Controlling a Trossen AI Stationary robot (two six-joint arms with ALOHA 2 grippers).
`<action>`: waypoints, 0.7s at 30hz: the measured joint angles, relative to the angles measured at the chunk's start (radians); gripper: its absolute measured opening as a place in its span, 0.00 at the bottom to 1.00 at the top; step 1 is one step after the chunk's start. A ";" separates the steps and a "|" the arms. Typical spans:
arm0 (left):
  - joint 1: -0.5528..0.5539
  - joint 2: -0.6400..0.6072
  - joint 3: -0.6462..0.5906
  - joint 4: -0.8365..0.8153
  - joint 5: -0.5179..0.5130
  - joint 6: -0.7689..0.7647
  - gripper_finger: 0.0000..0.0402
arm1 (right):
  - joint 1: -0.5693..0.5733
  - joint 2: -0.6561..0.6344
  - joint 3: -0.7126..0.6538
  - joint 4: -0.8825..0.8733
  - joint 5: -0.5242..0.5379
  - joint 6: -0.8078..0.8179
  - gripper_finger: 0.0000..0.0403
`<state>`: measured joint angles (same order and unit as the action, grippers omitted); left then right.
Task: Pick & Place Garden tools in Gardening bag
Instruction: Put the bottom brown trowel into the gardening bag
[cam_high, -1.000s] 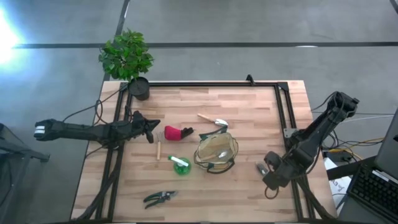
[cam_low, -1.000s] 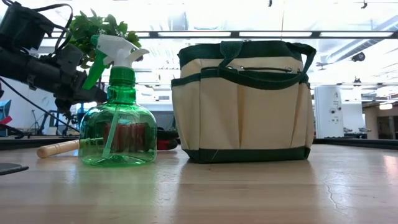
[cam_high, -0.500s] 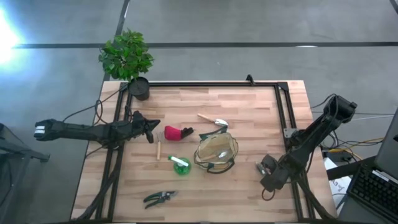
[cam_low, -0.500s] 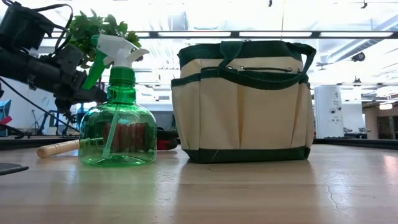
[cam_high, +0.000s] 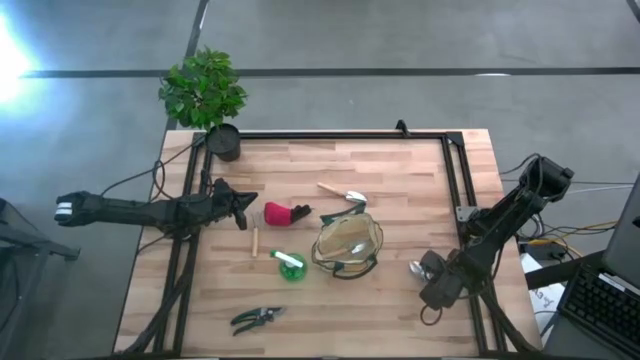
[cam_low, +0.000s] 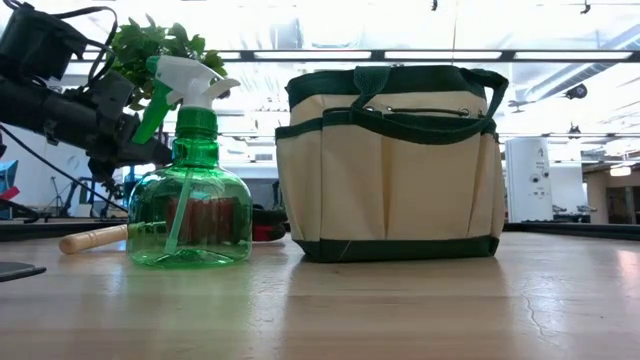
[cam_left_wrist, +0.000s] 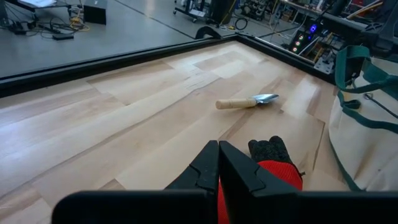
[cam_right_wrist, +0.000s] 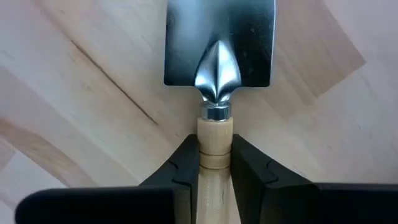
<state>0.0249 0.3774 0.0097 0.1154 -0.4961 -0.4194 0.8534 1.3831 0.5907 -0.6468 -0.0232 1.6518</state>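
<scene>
Gripping a spade (cam_right_wrist: 219, 46) by its wooden handle, right tool (cam_right_wrist: 214, 163) sits low at the right side of the surface (cam_high: 400, 180), fingers (cam_right_wrist: 183, 165) pressed on both sides of the handle just below the metal collar; flat silver blade lies on the wood ahead of it. In the high view the right tool (cam_high: 425, 272) is well right of the gardening bag (cam_high: 348, 245).

Left tool (cam_high: 243, 208) hovers at the left-centre of the surface, fingers (cam_left_wrist: 205, 168) closed together, holding nothing, just beside the red-and-black item (cam_high: 284, 213) (looks like a glove, red with dark knit part).

Bag stands upright mid-surface, tan with dark green trim and looped handles, something silver inside it. Green spray bottle (cam_high: 291, 266) stands just left of the bag, white-and-green trigger head. Wooden-handled trowel (cam_high: 342, 193) lies beyond the bag. Another wooden handle (cam_high: 254, 240) lies left of the bottle. Dark pruning shears (cam_high: 256, 318) lie at the near edge, well apart from the bag.

Leafy plant (cam_high: 203, 88) in black pot (cam_high: 224, 141) at far-left corner.

No readable writing or brand on the bag or bottle.
</scene>
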 joint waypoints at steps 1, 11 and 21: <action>0.000 0.000 0.000 0.000 0.000 0.000 0.04 | 0.001 -0.004 0.000 0.003 0.012 -0.002 0.13; 0.000 0.000 0.000 0.000 0.000 -0.002 0.04 | -0.011 -0.113 0.002 0.022 0.369 -0.097 0.13; 0.000 0.000 0.000 0.000 0.001 -0.032 0.04 | -0.136 -0.325 0.048 0.035 0.775 -0.503 0.13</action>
<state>0.0246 0.3771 0.0101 0.1150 -0.4953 -0.4512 0.7173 1.0578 0.6388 -0.6114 0.7517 1.1489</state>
